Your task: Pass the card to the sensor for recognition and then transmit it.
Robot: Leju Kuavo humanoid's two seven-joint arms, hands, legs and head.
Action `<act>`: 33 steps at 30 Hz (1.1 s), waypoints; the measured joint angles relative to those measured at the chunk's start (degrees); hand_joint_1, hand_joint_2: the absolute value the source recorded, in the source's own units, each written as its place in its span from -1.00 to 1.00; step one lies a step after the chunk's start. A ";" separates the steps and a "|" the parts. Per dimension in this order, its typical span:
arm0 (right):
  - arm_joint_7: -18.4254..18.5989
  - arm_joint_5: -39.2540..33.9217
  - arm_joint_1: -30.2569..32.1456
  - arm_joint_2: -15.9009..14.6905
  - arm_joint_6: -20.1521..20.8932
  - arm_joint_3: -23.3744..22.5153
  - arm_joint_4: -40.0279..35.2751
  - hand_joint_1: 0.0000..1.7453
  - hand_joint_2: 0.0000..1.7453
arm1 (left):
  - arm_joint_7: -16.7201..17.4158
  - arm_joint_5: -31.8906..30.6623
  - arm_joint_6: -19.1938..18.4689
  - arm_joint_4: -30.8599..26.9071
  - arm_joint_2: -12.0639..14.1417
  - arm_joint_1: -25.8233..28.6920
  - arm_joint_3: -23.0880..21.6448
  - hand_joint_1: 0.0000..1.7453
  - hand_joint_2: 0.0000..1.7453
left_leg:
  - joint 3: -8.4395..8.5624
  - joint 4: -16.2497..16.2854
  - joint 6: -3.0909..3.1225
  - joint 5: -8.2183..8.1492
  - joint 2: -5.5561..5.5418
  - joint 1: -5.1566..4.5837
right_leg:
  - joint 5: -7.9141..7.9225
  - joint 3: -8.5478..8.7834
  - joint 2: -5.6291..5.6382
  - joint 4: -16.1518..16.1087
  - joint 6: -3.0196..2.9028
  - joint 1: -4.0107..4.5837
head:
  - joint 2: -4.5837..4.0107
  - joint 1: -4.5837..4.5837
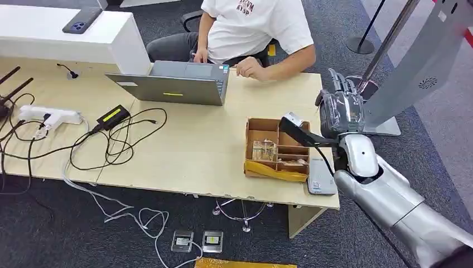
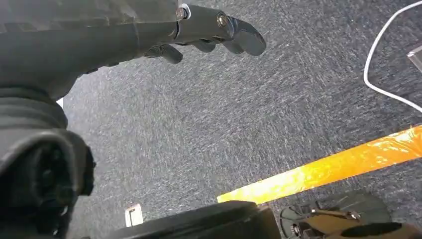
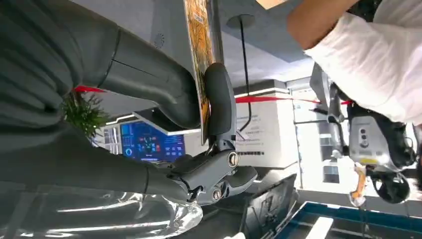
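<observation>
Overhead, the head view showed a pale wooden table [image 1: 195,151] on dark grey carpet [image 1: 67,234]. On the table: an open grey laptop [image 1: 178,82] at the far edge, a black power brick [image 1: 113,116] with looping black cables, a white power strip [image 1: 53,116] to the left, and a compartmented cardboard box [image 1: 276,148] near the right end. A small grey sensor [image 1: 320,178] lay just beside the box at the near right corner. A person in a white shirt [image 1: 254,25] sat behind the laptop, one hand on the table. A white counter [image 1: 67,36] with a dark phone [image 1: 82,20] stood at the far left. Two small framed items [image 1: 196,241] and a strip of yellow tape [image 1: 245,263] lay on the floor.

Right hand [image 1: 341,109]: raised beyond the table's right end, beside a slanted grey panel [image 1: 418,72]. In the right wrist view the card [image 3: 198,64], seen edge-on with an orange printed face, was pinched between thumb [image 3: 220,102] and fingers.

Left hand [image 2: 214,30]: hanging over the carpet, fingers loosely curled, holding nothing; whether spread or closed could not be told.
</observation>
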 joint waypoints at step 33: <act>0.22 -3.32 26.85 -9.95 -7.90 -15.76 -5.66 1.00 1.00 | -0.90 -4.42 0.00 0.42 -1.49 0.83 7.89 -1.00 -1.00 | -0.02 0.00 -0.04 -0.05 0.00 0.02 | -0.01 0.07 -0.02 -0.04 0.00 0.01 | 0.00 0.00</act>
